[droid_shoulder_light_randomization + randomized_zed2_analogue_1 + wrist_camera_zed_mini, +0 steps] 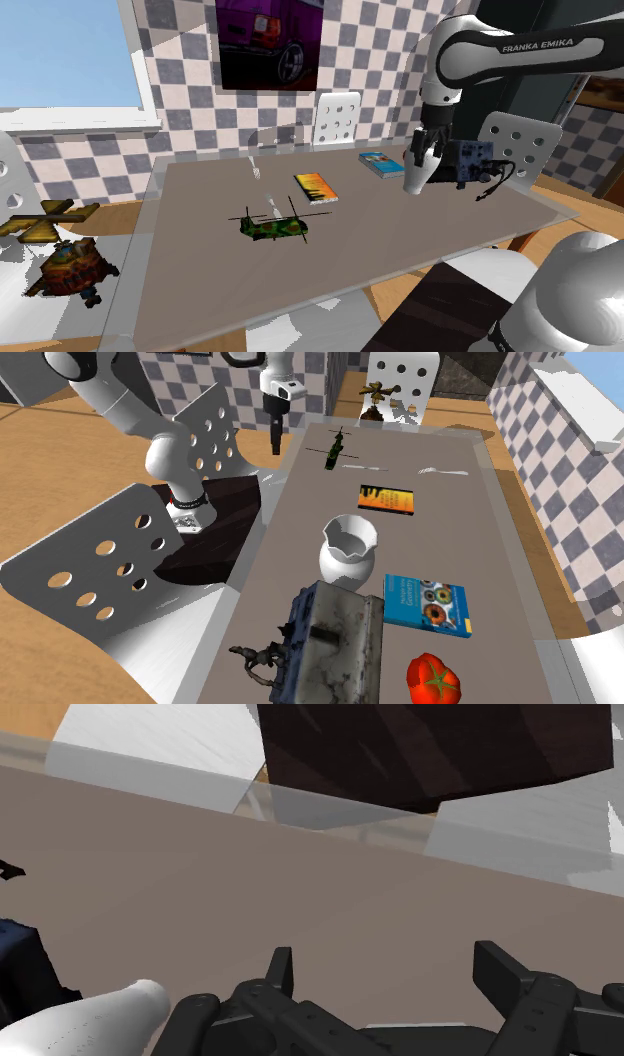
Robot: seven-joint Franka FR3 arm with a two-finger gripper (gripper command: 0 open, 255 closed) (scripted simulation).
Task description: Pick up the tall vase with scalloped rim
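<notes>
White vase (pixel 348 547) upright on the desk (pixel 318 502), beside the blue book (pixel 426 602). Fingers (pixel 497 966) wide apart, empty; vase off to 1 side. Likely rigid, slick, brittle, light. Span the body under the scalloped rim, gently.

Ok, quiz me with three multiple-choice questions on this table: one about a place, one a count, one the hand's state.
1. The vase stands nearest to: A the helicopter, B the dark box, C the tomato.
2. Books on the table: A one, B two, C three.
3. The hand is: A open and empty, B shut on the vase, C shut on a book.
Answers: 1 B, the box sits right beside it. 2 B, an orange book and a blue book. 3 A, fingers apart, nothing between.
</notes>
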